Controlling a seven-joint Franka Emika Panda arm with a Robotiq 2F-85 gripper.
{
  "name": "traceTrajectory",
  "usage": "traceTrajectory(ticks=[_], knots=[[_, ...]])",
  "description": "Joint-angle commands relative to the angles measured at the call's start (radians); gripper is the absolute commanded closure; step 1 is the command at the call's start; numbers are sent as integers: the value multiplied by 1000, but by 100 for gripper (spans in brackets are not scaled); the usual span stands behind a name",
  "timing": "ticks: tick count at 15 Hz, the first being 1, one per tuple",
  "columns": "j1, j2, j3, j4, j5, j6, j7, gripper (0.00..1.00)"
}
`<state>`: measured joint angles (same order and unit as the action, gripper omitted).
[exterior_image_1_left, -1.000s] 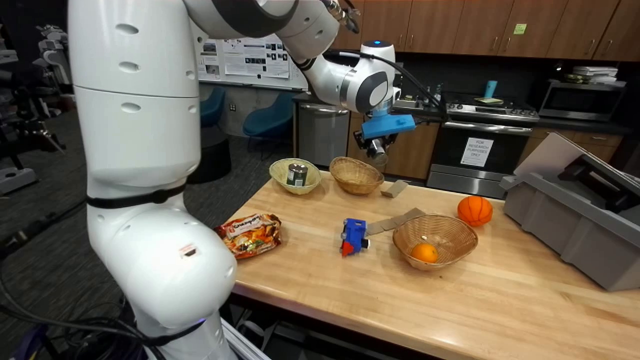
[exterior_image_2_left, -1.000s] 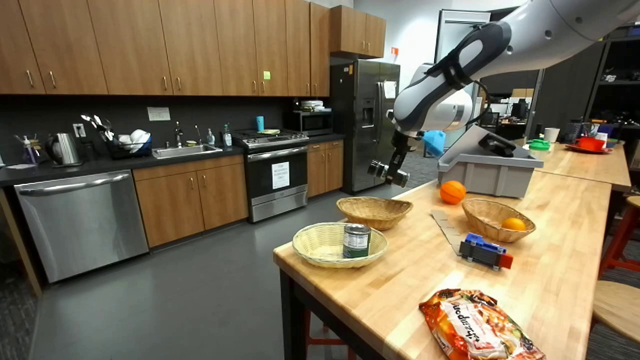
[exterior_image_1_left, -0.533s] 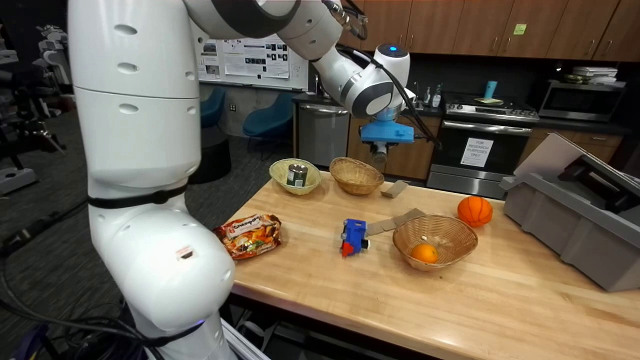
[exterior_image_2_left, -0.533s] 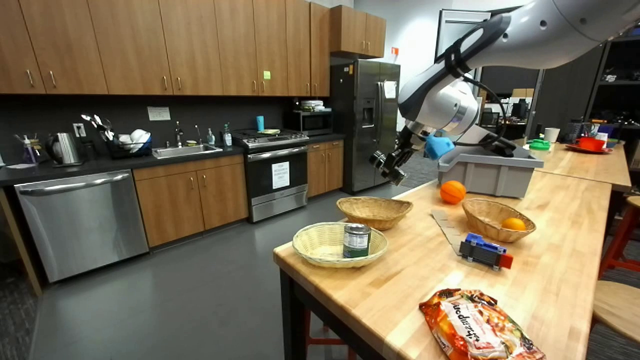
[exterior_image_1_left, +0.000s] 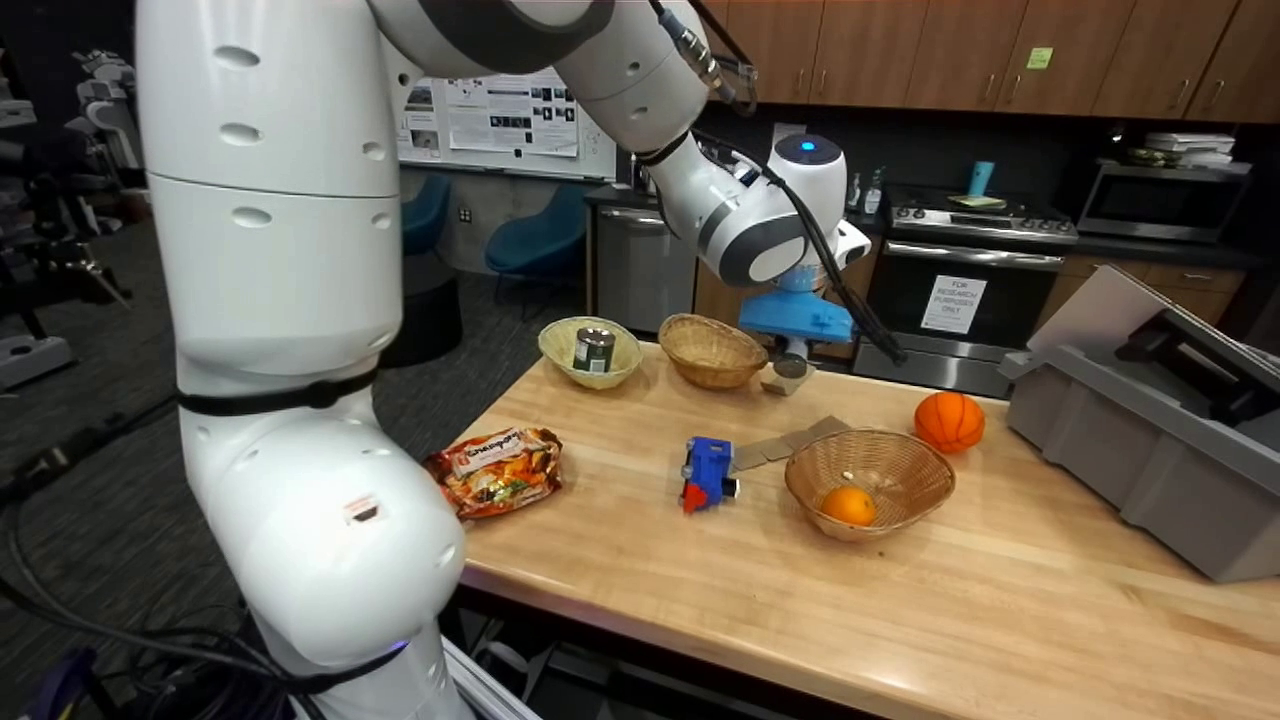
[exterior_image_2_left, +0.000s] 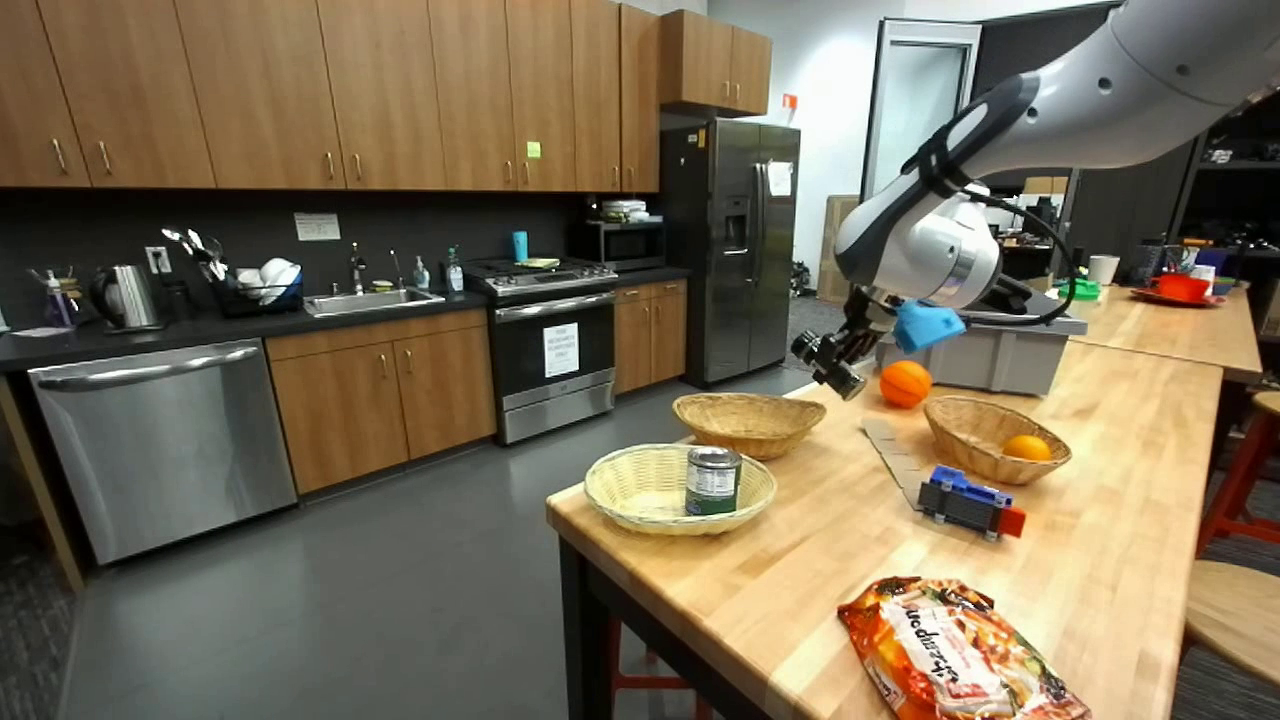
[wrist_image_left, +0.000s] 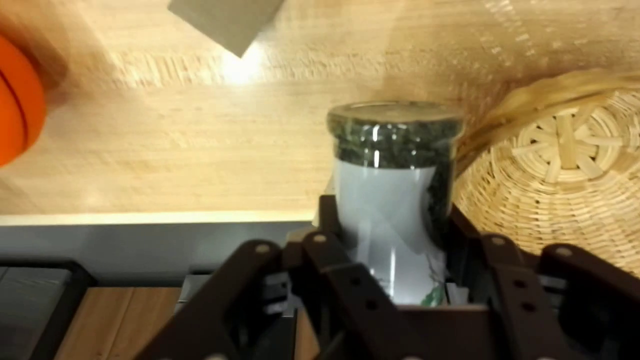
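Observation:
In the wrist view my gripper (wrist_image_left: 393, 215) is shut on a glass jar (wrist_image_left: 387, 145) with dark contents and a pale label, one finger on each side. The jar's far end sticks out past the fingertips. In an exterior view the jar (exterior_image_2_left: 845, 382) shows as a small tilted cylinder, held above the table's far edge. A brown wicker basket (exterior_image_1_left: 712, 372) stands close beside the gripper, and the wrist view shows that basket (wrist_image_left: 540, 200) at right. An orange ball (exterior_image_2_left: 905, 384) rests on the table nearby, partly visible as a ball (wrist_image_left: 17, 100) at the wrist view's left edge.
A pale basket (exterior_image_2_left: 640, 520) holds a can (exterior_image_2_left: 713, 480). Another wicker basket (exterior_image_1_left: 905, 475) contains an orange (exterior_image_1_left: 849, 506). A blue toy vehicle (exterior_image_1_left: 709, 470), a noodle packet (exterior_image_1_left: 500, 470), cardboard strips (exterior_image_1_left: 790, 440) and a grey bin (exterior_image_1_left: 1150, 460) are also on the table.
With the jar still in its grip, my gripper has moved rightward and lower in both exterior views, past the brown basket. The other things on the table have stayed put.

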<state>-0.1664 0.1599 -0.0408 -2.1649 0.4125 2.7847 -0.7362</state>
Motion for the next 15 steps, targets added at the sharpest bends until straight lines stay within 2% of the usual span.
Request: traceTrajectory(ticks=[1, 3, 8, 10, 11, 12, 15], knots=[[11, -26, -37, -75, -47, 82, 92, 76], [23, -18, -59, -95, -90, 131, 159, 76], [38, -11, -95, -106, -191, 152, 278, 76], [55, -2, -117, -105, -242, 165, 355, 76], [34, 0, -104, -106, -307, 178, 427, 76], [45, 7, -125, -106, -359, 203, 491, 76], [136, 18, -249, -94, -541, 248, 701, 76]])
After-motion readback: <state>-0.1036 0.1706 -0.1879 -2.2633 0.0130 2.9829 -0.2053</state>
